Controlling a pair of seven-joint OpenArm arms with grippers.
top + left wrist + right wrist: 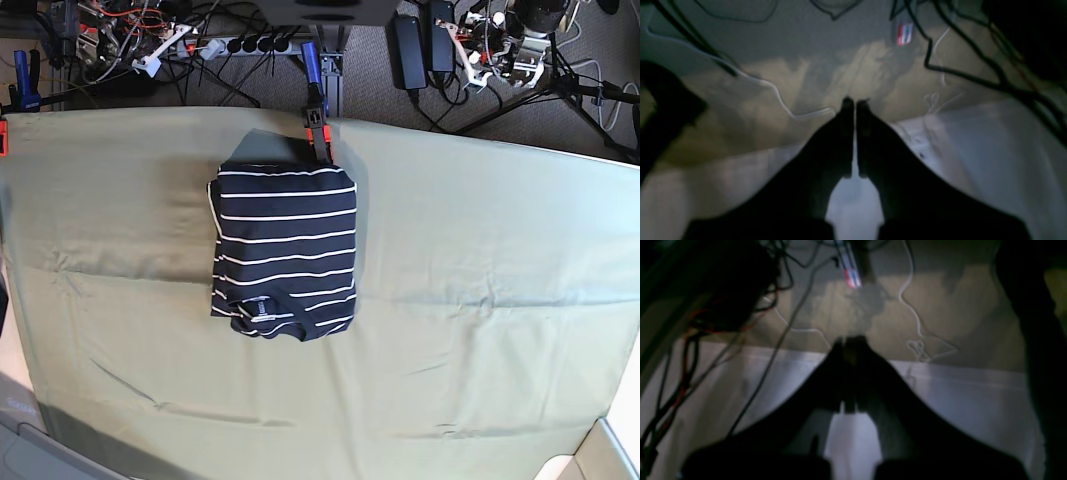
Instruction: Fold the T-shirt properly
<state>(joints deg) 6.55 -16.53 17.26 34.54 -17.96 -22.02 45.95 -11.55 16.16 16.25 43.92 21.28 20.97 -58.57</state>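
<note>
Item, foreground: a pale grey-green cover (480, 380), creased, running to the lower part of the base view and bearing the garment.

Item, centre of the base view, a little left of the middle: one T-shirt (287, 235), dark navy with thin white stripes, gathered into a compact, nearly rectangular bundle. Long axis from upper to lower frame; stripes crosswise. Neck label (262, 308) near the lower left; lower edge uneven, upper edge fairly straight. Condition, by judgement: folding well advanced, perhaps complete save for tidying.

Item, just beyond the upper edge: a dark upright post (317, 118) with red fittings; contact with the cloth cannot be told.

Item, farther, upper left of the base view: the right arm (135, 45), the nearer of the two. From it the garment lies toward the lower right.

Item, upper right: the left arm (500, 50), somewhat farther off; from it the garment lies toward the lower left.

Item, from the wrist views, both blurred: left gripper (855, 103) and right gripper (854, 341), each closed, nothing held. Any further straightening would call for a reach inward and opened fingers; the neck end lies farthest from both, and a dragged layer could spoil the fold.

Containers: none identifiable, hence no contents to list.
</note>
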